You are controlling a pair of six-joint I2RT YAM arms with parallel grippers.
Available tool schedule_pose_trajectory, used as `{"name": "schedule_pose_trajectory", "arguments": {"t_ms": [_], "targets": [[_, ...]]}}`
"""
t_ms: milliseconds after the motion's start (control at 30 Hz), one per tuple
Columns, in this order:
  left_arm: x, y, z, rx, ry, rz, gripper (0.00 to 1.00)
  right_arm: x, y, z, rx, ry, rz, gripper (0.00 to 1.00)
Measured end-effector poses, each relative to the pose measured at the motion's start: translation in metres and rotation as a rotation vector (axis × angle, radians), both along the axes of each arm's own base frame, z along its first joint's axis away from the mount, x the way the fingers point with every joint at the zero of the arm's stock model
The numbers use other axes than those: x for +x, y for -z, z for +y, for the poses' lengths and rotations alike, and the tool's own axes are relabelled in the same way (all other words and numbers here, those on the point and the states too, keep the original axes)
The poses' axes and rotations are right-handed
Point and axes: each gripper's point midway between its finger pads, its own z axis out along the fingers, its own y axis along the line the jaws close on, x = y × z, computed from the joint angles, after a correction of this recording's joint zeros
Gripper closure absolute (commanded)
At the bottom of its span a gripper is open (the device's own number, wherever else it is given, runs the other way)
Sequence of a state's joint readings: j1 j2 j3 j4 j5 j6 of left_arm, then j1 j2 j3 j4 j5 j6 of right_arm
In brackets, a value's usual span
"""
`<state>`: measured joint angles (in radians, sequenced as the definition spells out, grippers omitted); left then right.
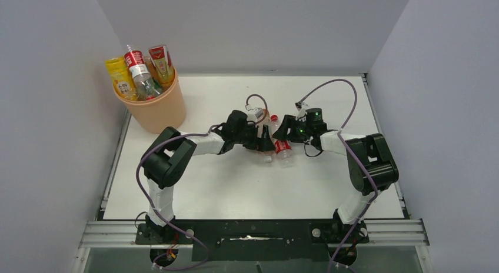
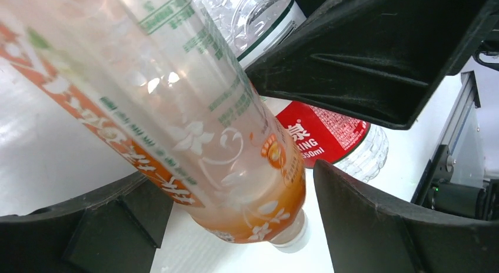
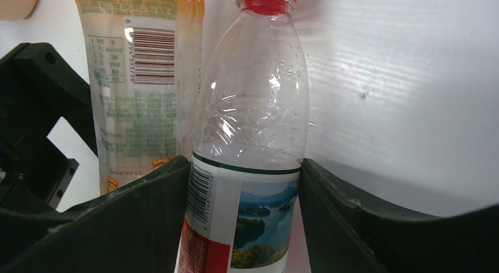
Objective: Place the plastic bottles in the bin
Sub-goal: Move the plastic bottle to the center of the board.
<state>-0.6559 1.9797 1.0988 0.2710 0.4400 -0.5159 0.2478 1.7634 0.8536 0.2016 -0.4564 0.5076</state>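
Two plastic bottles lie side by side mid-table. The orange-labelled bottle with a white cap lies between the fingers of my left gripper, which stands open, with a gap showing at its right finger. The clear bottle with a red cap and red label sits in my right gripper, both fingers pressed on its label. The peach-orange bin stands at the far left with several bottles sticking out.
Both arms meet mid-table, fingers close together; my right gripper's finger shows just above the orange bottle in the left wrist view. Grey walls enclose the table on three sides. A metal rail runs along the near edge.
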Motion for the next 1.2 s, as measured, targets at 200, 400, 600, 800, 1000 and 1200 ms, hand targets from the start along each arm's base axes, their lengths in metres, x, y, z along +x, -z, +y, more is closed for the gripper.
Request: {"name": "schedule_pose_trajectory", "arguments": {"t_ms": [200,400,600,800,1000,1200], "targets": [[-0.016,-0.013,0.002,0.002,-0.012,-0.004,0.15,-0.021,0.002,-0.013,-0.045,0.037,0.018,0.33],[-0.024,-0.018,0.008,0.013,-0.046,0.018,0.14,-0.039,0.003,-0.022,-0.067,0.054,0.030,0.25],[-0.033,-0.013,0.005,0.028,-0.050,0.041,0.14,-0.051,-0.004,-0.027,-0.083,0.056,0.029,0.19],[-0.038,-0.009,0.004,0.040,-0.052,0.051,0.14,-0.052,-0.016,-0.030,-0.092,0.062,-0.002,0.16],[-0.037,-0.012,0.005,0.042,-0.060,0.044,0.14,-0.052,-0.019,-0.032,-0.098,0.067,-0.009,0.14],[-0.035,-0.018,0.005,0.034,-0.063,0.032,0.14,-0.056,-0.018,-0.035,-0.109,0.077,-0.003,0.13]]}}
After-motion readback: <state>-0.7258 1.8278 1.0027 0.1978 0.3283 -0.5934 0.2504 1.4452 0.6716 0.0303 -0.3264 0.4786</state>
